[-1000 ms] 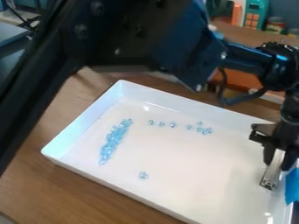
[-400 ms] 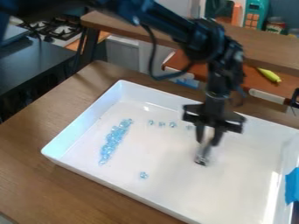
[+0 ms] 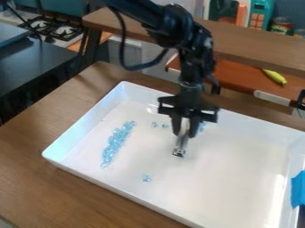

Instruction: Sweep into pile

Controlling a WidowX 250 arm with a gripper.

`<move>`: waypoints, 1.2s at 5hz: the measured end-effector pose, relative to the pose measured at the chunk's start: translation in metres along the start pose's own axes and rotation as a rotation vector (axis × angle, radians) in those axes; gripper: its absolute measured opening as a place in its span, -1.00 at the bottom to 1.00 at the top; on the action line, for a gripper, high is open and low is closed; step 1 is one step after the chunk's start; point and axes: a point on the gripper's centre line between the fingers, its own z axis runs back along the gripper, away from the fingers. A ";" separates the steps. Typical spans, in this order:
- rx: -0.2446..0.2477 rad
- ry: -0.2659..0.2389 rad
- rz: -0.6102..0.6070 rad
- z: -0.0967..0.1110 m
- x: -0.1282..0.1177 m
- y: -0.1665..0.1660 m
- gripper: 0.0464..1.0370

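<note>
Beads (image 3: 114,144) lie in a slanting row inside the white tray (image 3: 232,191), with strays near the pincer (image 3: 184,128), which is pinching a metal tool (image 3: 180,144). Gathering seems unfinished; next, probably, a low pass toward the row, then the lone bead (image 3: 146,178). Beneath is a wooden counter (image 3: 35,178); beyond, a stove (image 3: 62,29).

White tray (image 3: 238,178), pale blue beads (image 3: 114,144), black claw (image 3: 183,132)

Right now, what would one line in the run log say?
gripper: holding tool over tray | bead band: slanting, picture left | stray beads: scattered outside band | sweep: looks unfinished
</note>
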 end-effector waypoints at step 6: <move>-0.040 -0.010 -0.184 -0.002 -0.028 -0.080 -0.43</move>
